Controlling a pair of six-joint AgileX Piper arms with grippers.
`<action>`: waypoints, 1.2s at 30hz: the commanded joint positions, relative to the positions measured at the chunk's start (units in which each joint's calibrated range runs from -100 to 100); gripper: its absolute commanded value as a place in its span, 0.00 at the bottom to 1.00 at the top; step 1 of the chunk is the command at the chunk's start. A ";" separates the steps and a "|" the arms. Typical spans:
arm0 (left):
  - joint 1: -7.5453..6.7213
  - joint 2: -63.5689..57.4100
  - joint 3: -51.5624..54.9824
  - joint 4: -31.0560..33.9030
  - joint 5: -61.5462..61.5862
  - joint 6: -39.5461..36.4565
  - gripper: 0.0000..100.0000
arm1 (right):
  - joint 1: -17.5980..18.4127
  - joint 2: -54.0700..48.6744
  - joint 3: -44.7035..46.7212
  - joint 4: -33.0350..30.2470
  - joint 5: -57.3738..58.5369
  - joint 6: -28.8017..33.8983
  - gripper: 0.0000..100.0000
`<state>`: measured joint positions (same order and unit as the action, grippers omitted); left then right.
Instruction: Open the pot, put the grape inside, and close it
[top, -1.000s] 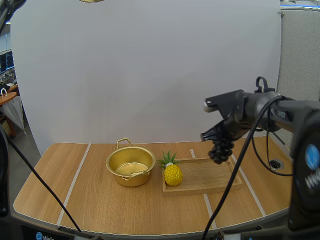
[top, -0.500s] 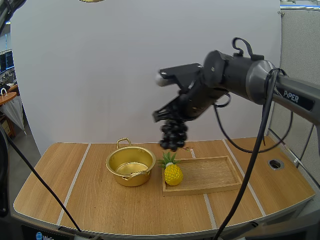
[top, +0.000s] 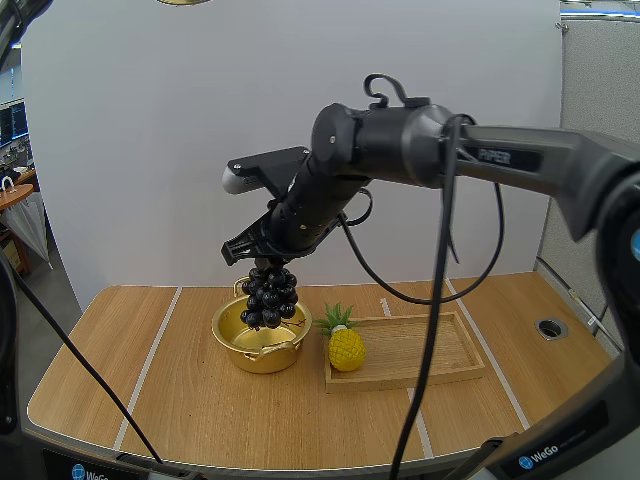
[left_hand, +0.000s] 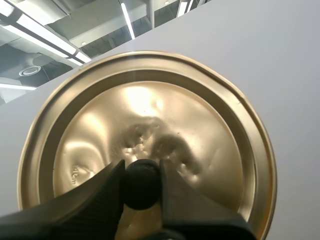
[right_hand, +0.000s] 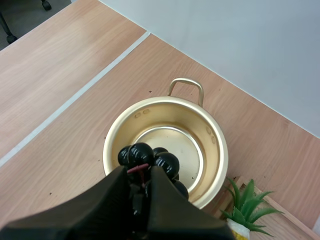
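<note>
Two-arm robot at a wooden table (top: 180, 400), mid-task: the lid-off step looks done & the grape-into-pot step is under way.

The right gripper (top: 265, 256) is pinching the stem of a dark bunch of grapes (top: 270, 297), fingers clamped tight on it. The bunch is dangling right over the open gold pot (top: 262, 358). In the high view the lowest grapes are overlapping the pot's rim line; can't tell if they are touching the inside. The right wrist view is looking down past the bunch onto the bare pot bottom, so the bunch is hanging approx centred over the opening.

The left gripper (left_hand: 141, 167) is gripping the black knob (left_hand: 141, 186) of the gold lid (left_hand: 150, 110), one finger each side, w/ the lid's top facing the camera.

Just beside the pot, a toy pineapple (top: 346, 348) is standing at the end of a wooden tray (top: 420, 350) nearest the pot.

Next move, as a judgement: lowering the bunch straight down into the pot, then opening the right fingers & lifting clear w/o snagging the rim, before the left arm brings the lid back.
</note>
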<state>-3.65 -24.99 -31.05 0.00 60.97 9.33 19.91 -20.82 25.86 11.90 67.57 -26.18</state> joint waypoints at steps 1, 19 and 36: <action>-0.19 -0.15 -0.52 0.00 -2.67 -0.30 0.00 | 0.16 1.84 -1.84 -0.13 -1.12 0.14 0.00; -0.19 -0.15 -0.52 0.00 -2.67 -0.30 0.00 | 0.16 15.32 -2.31 -2.38 -18.40 0.14 0.00; -0.19 -0.15 -0.52 0.00 -2.67 -0.30 0.00 | 0.16 26.02 -7.42 -3.03 -18.36 0.14 0.00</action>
<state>-3.65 -24.99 -31.05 0.00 60.97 9.33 19.99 4.69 18.83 9.39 48.19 -25.89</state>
